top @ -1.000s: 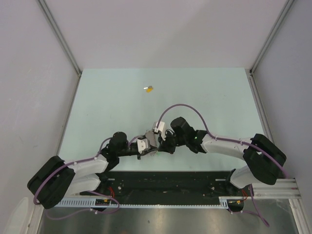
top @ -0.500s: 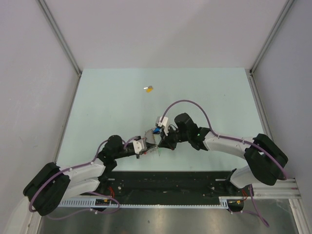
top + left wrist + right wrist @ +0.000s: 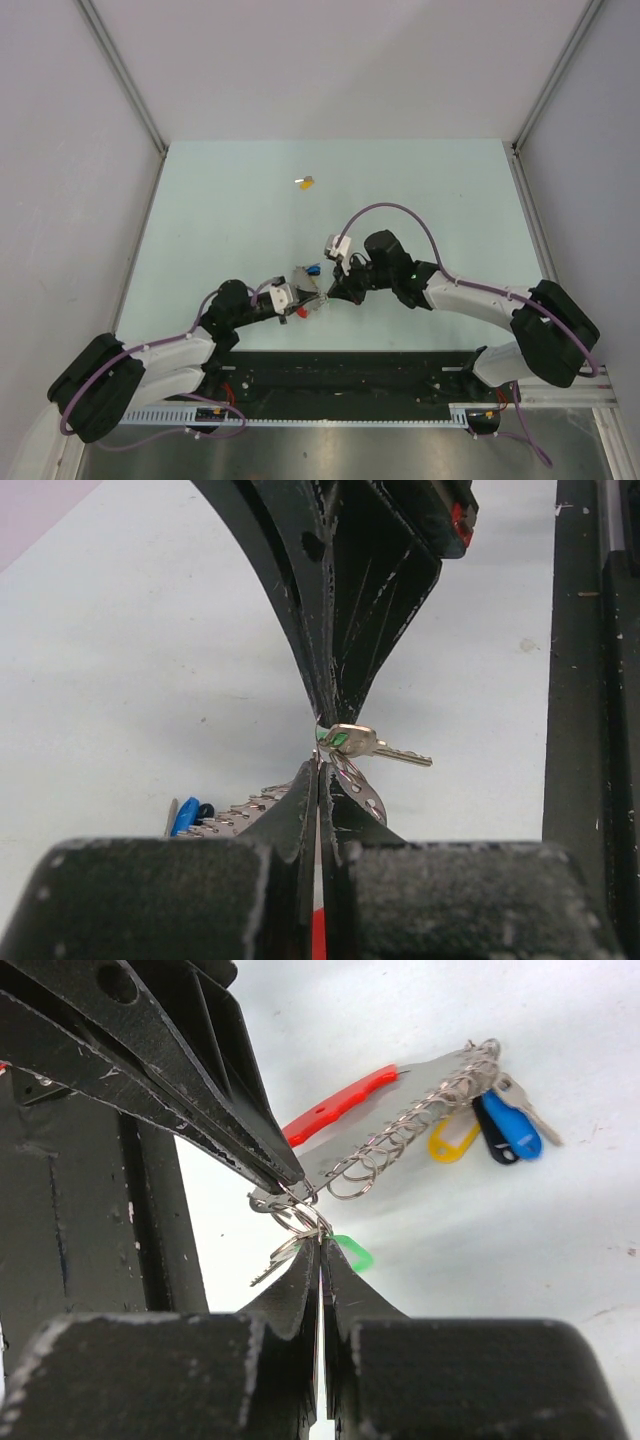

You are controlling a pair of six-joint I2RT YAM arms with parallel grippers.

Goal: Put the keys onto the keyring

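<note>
In the top view my left gripper [image 3: 312, 300] and right gripper [image 3: 330, 293] meet tip to tip above the near middle of the table. The left gripper [image 3: 322, 772] is shut on the metal strap of the keyring [image 3: 362, 790]. In the right wrist view the keyring's red band [image 3: 340, 1105] and its blue-headed key [image 3: 510, 1126] and yellow and black tags [image 3: 450, 1143] hang behind. The right gripper [image 3: 320, 1242] is shut on the green-headed key [image 3: 352, 1252], at its small ring; its blade points sideways in the left wrist view [image 3: 400, 755]. The yellow-headed key [image 3: 306, 182] lies alone farther back.
The pale green table [image 3: 430, 190] has grey walls on three sides. A black rail with the arm bases [image 3: 340, 370] runs along the near edge. The right arm's purple cable [image 3: 385, 210] arches above the table.
Both grippers have shifted slightly while staying tip to tip. The right wrist has moved slightly back and to the right. The keyring's blue key and red band now show beside the left gripper.
</note>
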